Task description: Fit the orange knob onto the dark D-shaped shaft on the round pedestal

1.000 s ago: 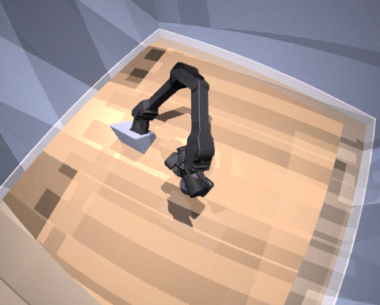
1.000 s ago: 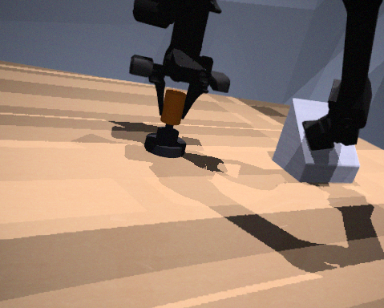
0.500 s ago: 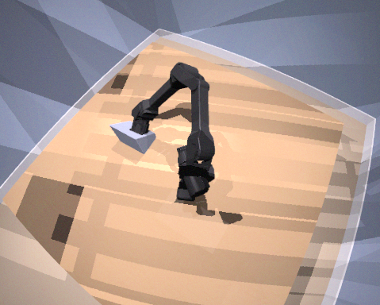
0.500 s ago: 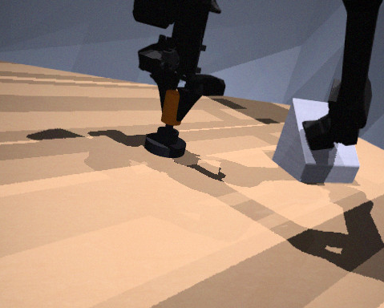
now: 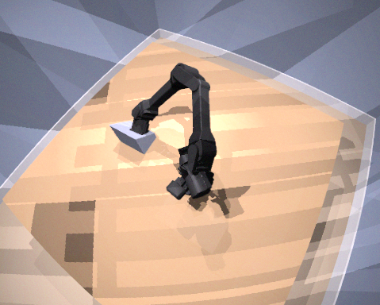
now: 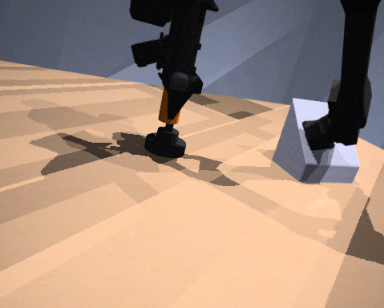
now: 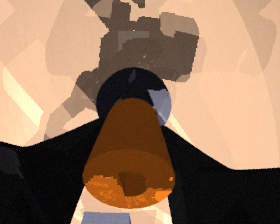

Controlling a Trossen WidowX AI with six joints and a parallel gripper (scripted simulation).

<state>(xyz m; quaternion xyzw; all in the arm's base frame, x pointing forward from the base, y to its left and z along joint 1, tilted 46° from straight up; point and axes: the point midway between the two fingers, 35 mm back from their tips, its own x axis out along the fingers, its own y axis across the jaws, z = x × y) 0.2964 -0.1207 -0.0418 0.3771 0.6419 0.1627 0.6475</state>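
Note:
The orange knob [image 6: 163, 111] [image 7: 128, 132] is upright or nearly so, above the dark round pedestal [image 6: 155, 149] [image 7: 111, 90]. A short piece of the dark shaft [image 6: 169, 126] shows between the knob's lower end and the pedestal's raised middle. The knob is not down on the pedestal. Whether the shaft tip is inside the hole cannot be told. My gripper [image 6: 171, 113] [image 7: 132, 127] is shut on the knob, one finger on each side in the wrist view. The knob's near end shows a dark recess there. In the top view the arm hides knob and pedestal.
The arm's base stands on a pale grey wedge-shaped block [image 5: 129, 134] [image 6: 289, 148], left of the gripper in the top view and right of it in the exterior view. The wooden table top [image 5: 165, 254] has a pale raised-looking border [image 5: 288, 79]. Dark shadows cross the wood around the pedestal.

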